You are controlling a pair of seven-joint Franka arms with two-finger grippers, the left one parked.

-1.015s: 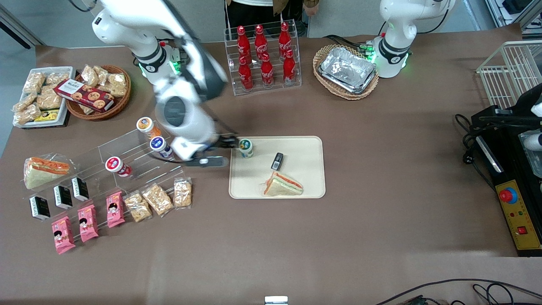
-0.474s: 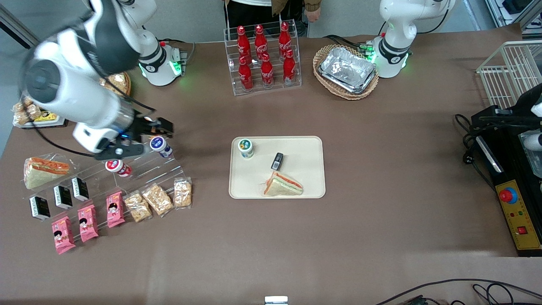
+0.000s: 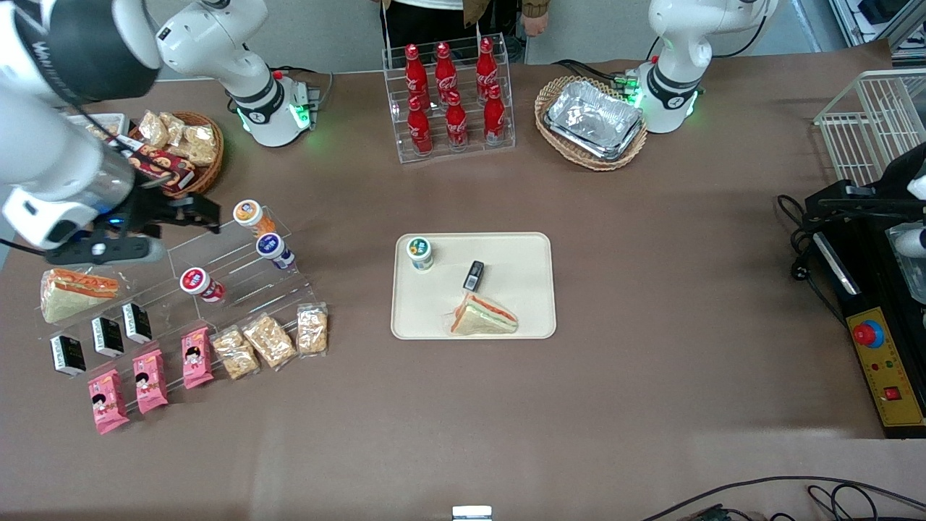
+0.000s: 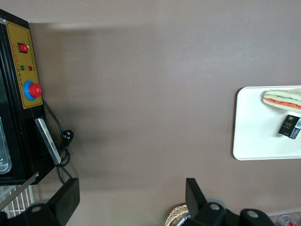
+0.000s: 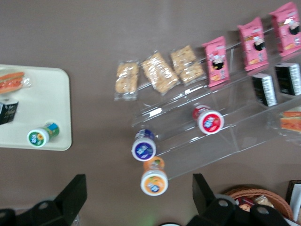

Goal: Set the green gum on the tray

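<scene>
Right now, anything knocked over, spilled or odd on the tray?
Nothing stands out. The green gum stands upright in a corner of the tray, apart from the sandwich. The gripper, fingers open, is above the acrylic rack.

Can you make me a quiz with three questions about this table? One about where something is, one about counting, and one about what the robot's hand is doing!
1. Where is the green gum?
A. On the clear rack
B. On the tray
C. In the wicker basket

2. How many red cola bottles stand in the clear stand?
A. Four
B. Six
C. Nine

3. What is the gripper doing?
A. Squeezing the green gum
B. Holding the sandwich
C. Open and holding nothing

Answers:
1. B, the gum stands upright in a corner of the tray, with the sandwich and a small dark packet on the same tray.
2. B, there are three in one row and three in the next.
3. C, the gripper is up over the clear rack toward the working arm's end of the table, its fingers apart with nothing between them.
</scene>
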